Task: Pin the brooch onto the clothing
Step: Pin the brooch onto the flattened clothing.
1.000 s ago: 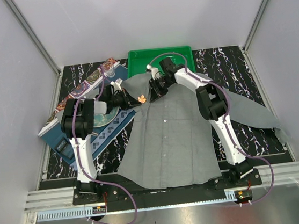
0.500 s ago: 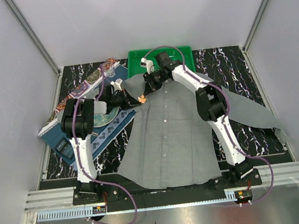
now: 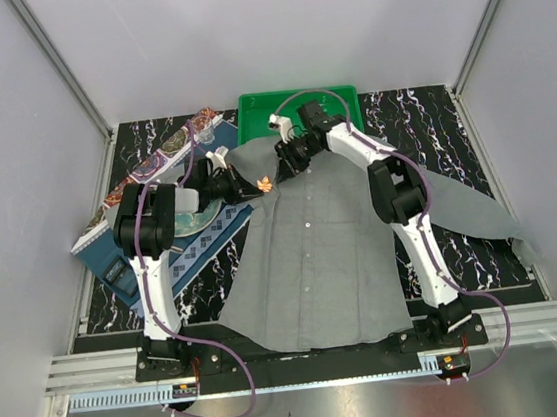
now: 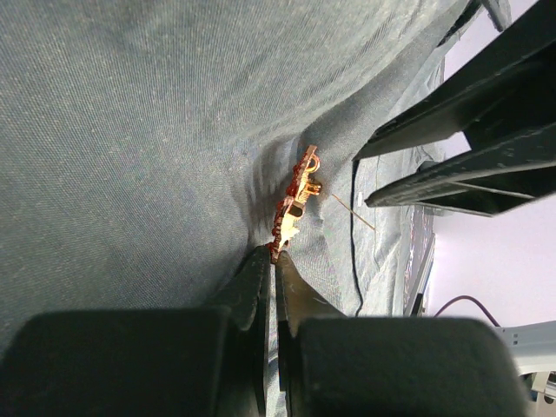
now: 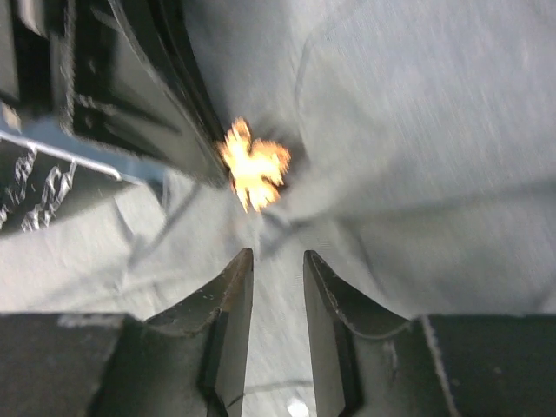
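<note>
**Brooch pinched at the shirt's far left edge, second arm close by**

Brooch (image 4: 295,201) sits edge-on against the grey shirt (image 3: 324,254), at its far left part beside the collar and well away from the near hem. The left fingers (image 4: 250,291) are closed on the brooch's lower end with only a hairline between them. The ornament therefore stands out past their tips, with its back toward the cloth. The fabric puckers into small folds right where the brooch meets it. This suggests it is being pressed in, or that the pin has caught some threads; the pictures do not settle which. A thin gold wire (image 4: 352,212), probably the pin, slants out of the brooch toward the right.

The right fingers (image 5: 228,300) are parted by a narrow gap and hold nothing. They point at the brooch from the far right, close to it but apart, with bare cloth showing between them. That placement looks deliberate: one arm steadies the ornament while the other is within reach to hold the cloth or push the pin home.

The shirt lies spread front up on the black marbled counter (image 3: 430,121), its row of buttons running near to far, which gives a flat backing for the work. A green tray (image 3: 296,98) stands just beyond the collar. On this showing, the pinning looks under way but not finished.
</note>
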